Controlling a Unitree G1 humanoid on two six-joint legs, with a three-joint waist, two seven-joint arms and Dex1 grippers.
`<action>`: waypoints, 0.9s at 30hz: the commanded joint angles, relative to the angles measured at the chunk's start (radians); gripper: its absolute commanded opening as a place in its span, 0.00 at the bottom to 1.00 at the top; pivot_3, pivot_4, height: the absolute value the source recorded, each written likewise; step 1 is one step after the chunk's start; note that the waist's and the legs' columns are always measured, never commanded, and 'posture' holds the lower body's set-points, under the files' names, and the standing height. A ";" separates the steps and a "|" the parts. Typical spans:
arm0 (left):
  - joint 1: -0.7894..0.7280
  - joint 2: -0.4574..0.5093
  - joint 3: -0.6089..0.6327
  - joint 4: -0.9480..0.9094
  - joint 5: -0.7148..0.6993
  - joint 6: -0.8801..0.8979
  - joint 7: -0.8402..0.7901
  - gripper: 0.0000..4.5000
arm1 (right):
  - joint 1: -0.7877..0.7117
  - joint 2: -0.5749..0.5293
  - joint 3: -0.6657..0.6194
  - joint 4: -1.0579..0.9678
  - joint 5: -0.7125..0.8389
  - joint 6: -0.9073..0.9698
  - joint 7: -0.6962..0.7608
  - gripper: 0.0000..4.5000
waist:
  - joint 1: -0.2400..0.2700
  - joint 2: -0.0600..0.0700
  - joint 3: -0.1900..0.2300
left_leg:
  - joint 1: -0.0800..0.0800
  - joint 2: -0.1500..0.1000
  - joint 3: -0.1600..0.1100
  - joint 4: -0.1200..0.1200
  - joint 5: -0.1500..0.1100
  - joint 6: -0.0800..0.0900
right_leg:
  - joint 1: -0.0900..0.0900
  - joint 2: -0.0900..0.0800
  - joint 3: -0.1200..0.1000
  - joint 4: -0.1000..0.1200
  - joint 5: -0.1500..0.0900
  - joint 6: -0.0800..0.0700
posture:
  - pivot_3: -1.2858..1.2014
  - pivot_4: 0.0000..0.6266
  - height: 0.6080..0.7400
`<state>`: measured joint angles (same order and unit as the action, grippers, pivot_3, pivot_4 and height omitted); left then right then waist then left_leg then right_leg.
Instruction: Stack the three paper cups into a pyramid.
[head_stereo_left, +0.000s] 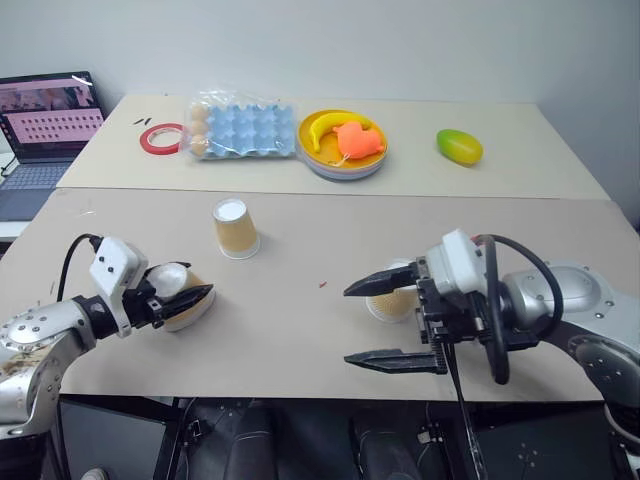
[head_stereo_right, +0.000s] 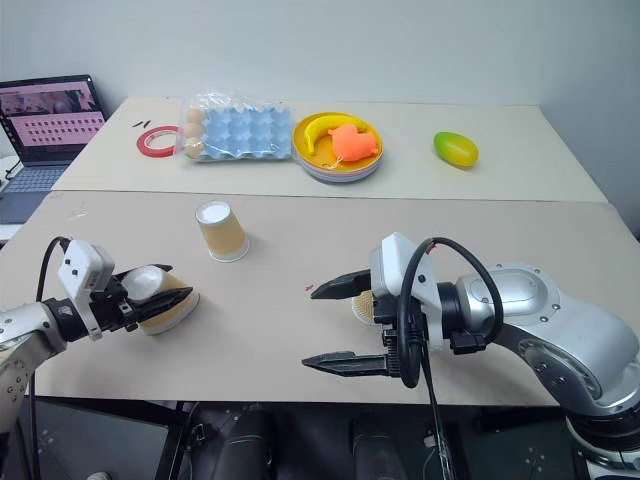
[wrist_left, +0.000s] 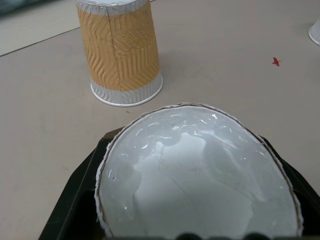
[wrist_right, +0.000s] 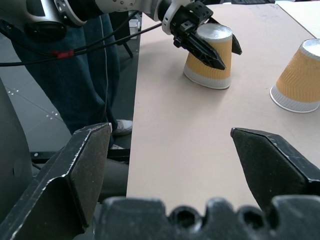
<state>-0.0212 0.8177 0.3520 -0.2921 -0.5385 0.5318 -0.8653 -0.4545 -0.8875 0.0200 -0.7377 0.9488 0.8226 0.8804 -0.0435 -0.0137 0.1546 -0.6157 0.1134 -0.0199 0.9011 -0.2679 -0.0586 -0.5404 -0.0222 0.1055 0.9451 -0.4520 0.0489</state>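
No legible text anywhere.

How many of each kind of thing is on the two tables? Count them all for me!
Paper cups: 3 (held by the left hand, standing upside down, behind the right hand)
Laptop: 1
Red tape roll: 1
Egg tray: 1
Yellow plate: 1
Banana: 1
Orange toy: 1
Mango: 1
Total: 10

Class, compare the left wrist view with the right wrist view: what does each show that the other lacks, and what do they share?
Left wrist view: a red speck on the table. Right wrist view: the right gripper with fingers open, the left gripper clamping the held cup, and a person's jeans. Shared: the held cup and the standing cup.
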 joint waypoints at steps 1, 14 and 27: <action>-0.067 -0.007 -0.041 -0.026 -0.008 0.003 0.009 0.58 | -0.035 -0.006 -0.019 -0.013 0.009 0.006 -0.015 1.00 | 0.004 0.000 0.000 | 0.000 0.000 0.000 0.000 0.000 0.000 | 0.000 0.000 0.000 0.000 0.000 0.000 | 0.52 0.24 0.28; -0.451 -0.209 -0.420 -0.007 0.023 -0.032 -0.071 0.58 | -0.141 0.025 0.023 0.066 -0.071 -0.005 -0.017 1.00 | 0.003 0.001 0.001 | 0.001 -0.002 -0.003 0.002 0.000 0.000 | 0.010 0.001 -0.001 0.000 0.001 0.002 | 0.52 0.24 0.28; -0.643 -0.400 -0.577 0.262 0.149 -0.165 -0.146 0.58 | -0.096 0.019 -0.009 0.023 -0.073 0.022 -0.091 1.00 | 0.003 0.003 0.001 | 0.001 -0.002 -0.005 0.002 0.001 0.001 | 0.012 0.001 -0.002 0.000 0.001 0.002 | 0.52 0.24 0.28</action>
<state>-0.6475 0.4213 -0.2104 -0.0363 -0.4110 0.3921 -0.9925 -0.5448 -0.8629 0.0534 -0.6853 0.8671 0.8408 0.8004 -0.0407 -0.0112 0.1559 -0.6148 0.1110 -0.0248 0.9034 -0.2673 -0.0577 -0.5281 -0.0211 0.1034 0.9456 -0.4512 0.0508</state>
